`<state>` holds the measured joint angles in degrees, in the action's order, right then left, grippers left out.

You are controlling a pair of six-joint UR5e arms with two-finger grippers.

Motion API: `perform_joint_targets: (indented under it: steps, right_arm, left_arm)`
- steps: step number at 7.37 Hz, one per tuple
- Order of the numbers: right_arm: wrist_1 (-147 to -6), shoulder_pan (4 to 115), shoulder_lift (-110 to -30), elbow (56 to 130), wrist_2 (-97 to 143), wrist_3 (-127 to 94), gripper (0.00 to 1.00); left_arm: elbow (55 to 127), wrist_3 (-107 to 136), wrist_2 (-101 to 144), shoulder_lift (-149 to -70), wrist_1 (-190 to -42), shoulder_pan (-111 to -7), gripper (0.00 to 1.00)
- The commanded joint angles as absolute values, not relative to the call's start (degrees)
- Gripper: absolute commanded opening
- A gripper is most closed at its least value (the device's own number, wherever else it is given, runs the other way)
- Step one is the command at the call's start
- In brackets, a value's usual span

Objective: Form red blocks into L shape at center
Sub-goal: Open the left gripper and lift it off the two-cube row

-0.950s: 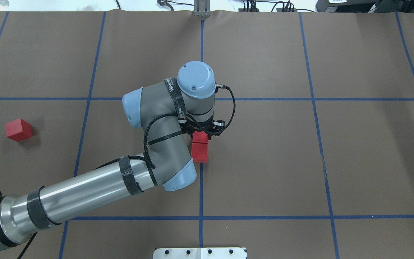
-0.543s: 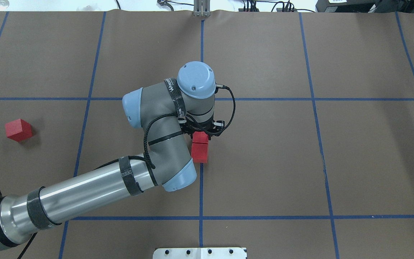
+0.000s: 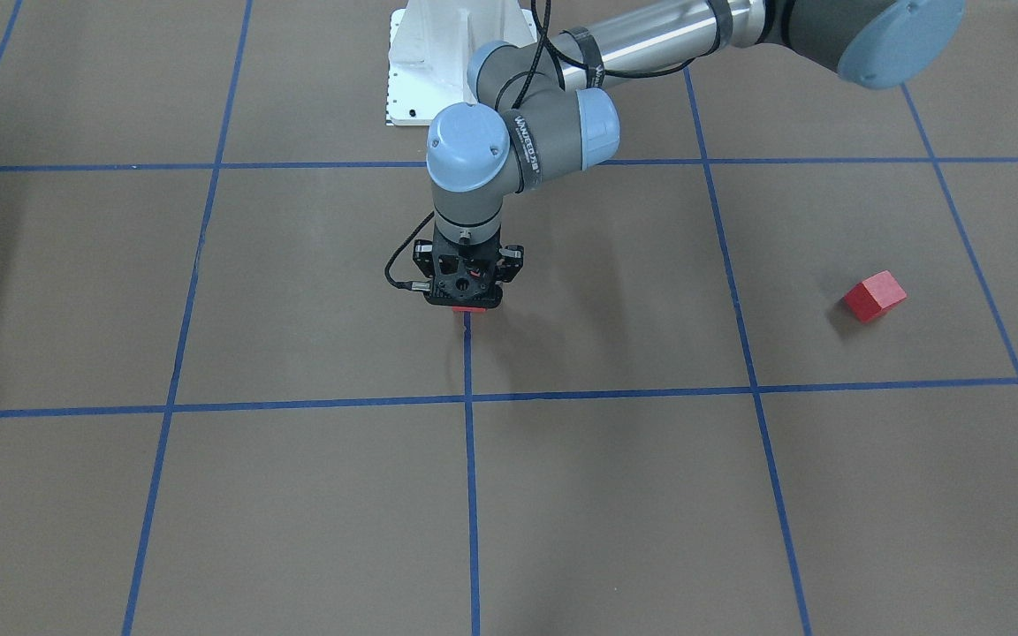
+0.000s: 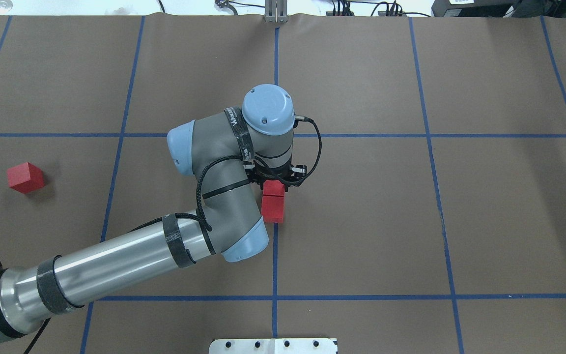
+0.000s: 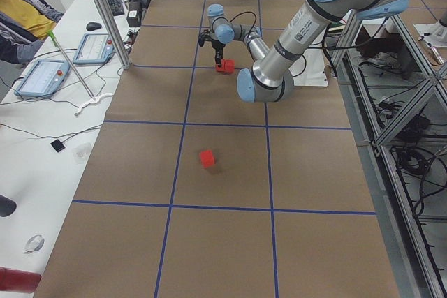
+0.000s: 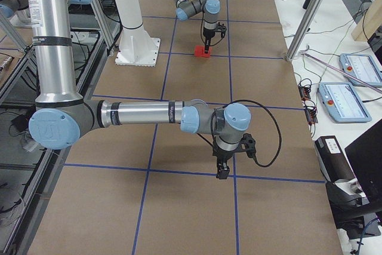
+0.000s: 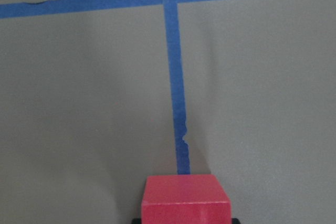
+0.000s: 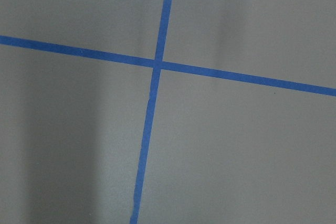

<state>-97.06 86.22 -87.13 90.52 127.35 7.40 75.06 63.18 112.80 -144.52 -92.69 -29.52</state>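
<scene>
My left gripper (image 4: 275, 183) (image 3: 466, 303) points straight down at the grid's middle and is shut on a red block (image 4: 274, 189) (image 7: 185, 198), low at the floor on the blue centre line (image 4: 275, 255). A second red block (image 4: 272, 209) lies against it on the robot's side. The pair shows in the exterior left view (image 5: 225, 66). The third red block (image 4: 26, 177) (image 3: 874, 295) (image 5: 207, 158) lies alone far to the left. My right gripper (image 6: 222, 171) hangs over a blue line crossing (image 8: 156, 64). I cannot tell if it is open or shut.
The left arm's forearm (image 4: 116, 265) and elbow (image 4: 224, 196) hang over the floor left of the centre line. A white base plate (image 4: 273, 345) (image 3: 438, 62) sits at the robot's edge. Desks with tablets (image 5: 45, 75) stand beyond the far edge.
</scene>
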Motion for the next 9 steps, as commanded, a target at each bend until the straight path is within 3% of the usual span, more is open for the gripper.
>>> perform_joint_targets:
  steps: [1,6,7,8,9]
  right_arm:
    - [-97.03,86.22,-87.10,90.26,127.27,7.47,0.99]
    - [-97.03,86.22,-87.10,90.35,127.35,7.47,0.99]
    - [-97.03,86.22,-87.10,90.35,127.35,7.47,0.99]
    - [-97.03,86.22,-87.10,90.35,127.35,7.38,0.99]
    - [-97.03,86.22,-87.01,90.35,127.35,7.47,0.99]
  left_arm:
    - [75.06,63.02,112.76,-144.49,-92.72,-29.27,0.59]
    - [75.06,62.75,112.68,-144.49,-92.72,-29.27,0.74]
    - [75.06,62.58,112.68,-144.49,-92.72,-29.27,0.81]
    - [75.15,62.49,112.68,-144.58,-92.72,-29.44,0.99]
    - [76.19,62.32,112.76,-144.58,-92.55,-30.05,1.00]
